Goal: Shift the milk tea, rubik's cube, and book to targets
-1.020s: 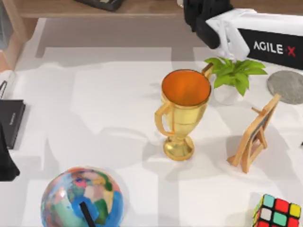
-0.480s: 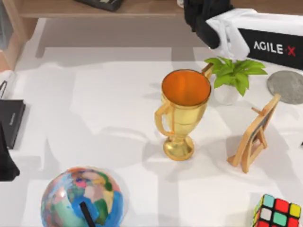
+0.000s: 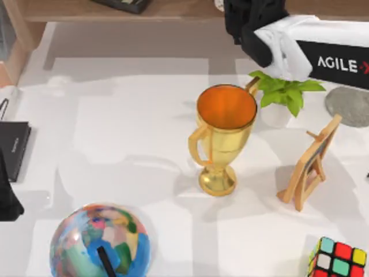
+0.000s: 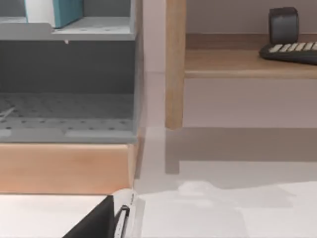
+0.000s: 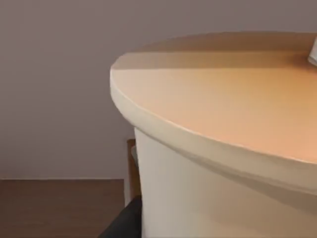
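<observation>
The milk tea (image 5: 213, 163), a cream-white cup with a peach-tinted lid, stands very close in the right wrist view. My right gripper (image 3: 249, 20) reaches over the wooden shelf at the back of the table, and the cup is hidden beneath it in the top view. The rubik's cube (image 3: 337, 259) sits at the front right corner. The light-blue book (image 4: 67, 10) stands on a grey rack shelf in the left wrist view. The grey speckled disc (image 3: 349, 105) lies at the right edge. The black slab (image 3: 11, 147) lies at the left edge, beside my parked left arm (image 3: 7, 199).
A gold trophy (image 3: 222, 135) stands mid-table. Behind it to the right is a potted plant (image 3: 282, 95), with a wooden easel (image 3: 308, 164) in front of that. A big multicoloured globe (image 3: 99, 242) fills the front left. A keyboard (image 4: 292, 48) lies on the back shelf.
My right arm's forearm has swung a little toward the right edge while its gripper stays over the back shelf. Nothing on the table has moved.
</observation>
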Tool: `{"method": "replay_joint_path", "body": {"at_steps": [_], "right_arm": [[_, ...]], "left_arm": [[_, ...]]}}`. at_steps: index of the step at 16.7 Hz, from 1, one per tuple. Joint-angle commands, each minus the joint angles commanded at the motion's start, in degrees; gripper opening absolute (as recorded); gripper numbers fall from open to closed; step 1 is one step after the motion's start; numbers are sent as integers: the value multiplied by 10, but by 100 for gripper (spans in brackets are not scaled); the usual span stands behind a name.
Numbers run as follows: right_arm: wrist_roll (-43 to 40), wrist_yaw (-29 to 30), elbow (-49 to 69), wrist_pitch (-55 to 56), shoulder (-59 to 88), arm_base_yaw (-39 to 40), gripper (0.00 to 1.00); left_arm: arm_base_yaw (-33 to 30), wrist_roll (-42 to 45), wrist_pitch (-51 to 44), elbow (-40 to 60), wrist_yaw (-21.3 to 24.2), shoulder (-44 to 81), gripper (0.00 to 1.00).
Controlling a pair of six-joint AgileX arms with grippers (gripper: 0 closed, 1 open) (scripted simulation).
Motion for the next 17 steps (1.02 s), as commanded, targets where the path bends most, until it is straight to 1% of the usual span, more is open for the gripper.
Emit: {"method": "replay_joint_path", "body": {"at_steps": [4, 6, 13, 17], "right_arm": [[1, 18, -111, 20, -60, 18, 0], [2, 30, -142, 35, -87, 30, 0], [0, 37, -149, 41, -95, 32, 0], [-28, 75, -180, 60, -153, 35, 0]], "left_arm": [[0, 0, 0, 0, 0, 0, 100], [0, 0, 0, 0, 0, 0, 100], [0, 0, 0, 0, 0, 0, 100], [0, 0, 0, 0, 0, 0, 100]]}}
